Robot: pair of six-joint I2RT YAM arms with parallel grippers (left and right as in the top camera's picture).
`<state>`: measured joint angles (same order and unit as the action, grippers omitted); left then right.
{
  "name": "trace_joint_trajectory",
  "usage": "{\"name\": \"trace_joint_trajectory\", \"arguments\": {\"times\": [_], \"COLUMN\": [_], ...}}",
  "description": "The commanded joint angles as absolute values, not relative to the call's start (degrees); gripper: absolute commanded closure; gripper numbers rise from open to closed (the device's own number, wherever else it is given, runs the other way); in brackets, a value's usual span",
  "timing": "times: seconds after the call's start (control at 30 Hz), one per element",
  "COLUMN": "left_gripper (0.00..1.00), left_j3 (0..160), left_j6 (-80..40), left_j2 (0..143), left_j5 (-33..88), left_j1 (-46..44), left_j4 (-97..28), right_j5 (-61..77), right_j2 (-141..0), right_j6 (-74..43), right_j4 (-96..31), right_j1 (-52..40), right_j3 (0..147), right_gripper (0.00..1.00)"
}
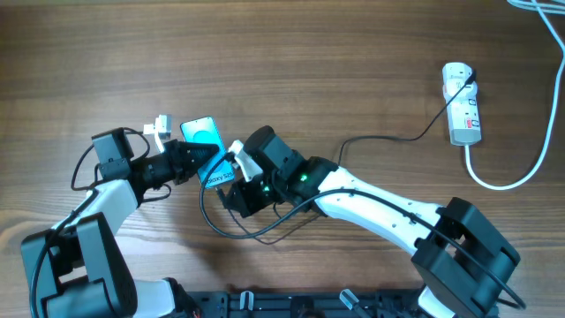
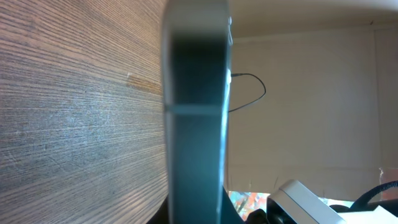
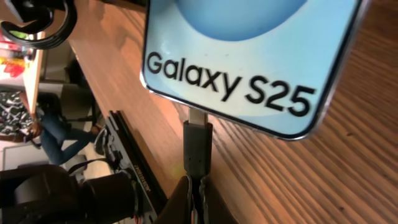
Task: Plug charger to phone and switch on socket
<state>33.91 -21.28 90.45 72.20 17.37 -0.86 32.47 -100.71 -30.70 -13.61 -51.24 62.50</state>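
The phone [image 1: 202, 133], with a cyan screen, is held tilted above the table, and my left gripper [image 1: 196, 159] is shut on it. The left wrist view shows the phone's dark edge [image 2: 196, 112], head-on. In the right wrist view the phone's screen [image 3: 249, 56] reads "Galaxy S25". My right gripper [image 3: 198, 190] is shut on the charger's black plug [image 3: 198, 146], and the plug's metal tip meets the phone's bottom edge. Overhead, the right gripper [image 1: 231, 168] sits right beside the phone. The charger's thin black cable [image 1: 388, 139] runs to the white socket [image 1: 462, 106] at the far right.
A thicker white cable [image 1: 530, 168] curves from the socket off to the right edge of the table. The black cable loops on the wood under my right arm [image 1: 371, 199]. Both arm bases stand along the front edge.
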Motion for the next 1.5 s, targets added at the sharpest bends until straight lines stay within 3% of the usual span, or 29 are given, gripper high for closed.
{"name": "trace_joint_trajectory", "arguments": {"times": [0.0,0.2,0.43,0.77,1.03,1.27,1.3,1.37,1.47], "left_gripper": [0.96,0.96,0.96,0.96,0.96,0.96,0.96,0.96,0.96], "left_j3": [33.9,33.9,33.9,33.9,33.9,33.9,33.9,33.9,33.9], "left_j6": [-20.3,-20.3,-20.4,-20.4,-20.9,-21.9,-21.9,-23.0,-25.1], "left_j2": [89.8,89.8,89.8,89.8,89.8,89.8,89.8,89.8,89.8], "left_j5": [73.4,73.4,73.4,73.4,72.5,71.4,71.4,69.9,69.6], "left_j1": [17.5,17.5,17.5,17.5,17.5,17.5,17.5,17.5,17.5], "left_j4": [-0.7,-0.7,-0.7,-0.7,-0.7,-0.9,-0.9,-1.1,-1.1], "right_j5": [28.3,25.3,41.8,27.8,32.5,36.7,34.7,17.6,6.8], "right_j2": [-100.5,-100.5,-100.5,-100.5,-100.5,-98.5,-96.8,-95.5,-95.5], "right_j6": [-29.9,-29.9,-25.5,-29.2,-30.1,-27.6,-28.7,-30.2,-30.3], "right_j4": [-14.0,-13.8,-14.6,-14.0,-11.1,-18.8,-19.8,-24.4,-24.1], "right_j1": [-50.9,-50.9,-50.9,-50.9,-50.9,-49.6,-49.7,-53.7,-58.4], "right_j3": [64.1,64.1,64.1,64.1,64.1,66.5,66.8,66.7,66.7], "right_gripper": [0.96,0.96,0.96,0.96,0.96,0.96,0.96,0.96,0.96]}}
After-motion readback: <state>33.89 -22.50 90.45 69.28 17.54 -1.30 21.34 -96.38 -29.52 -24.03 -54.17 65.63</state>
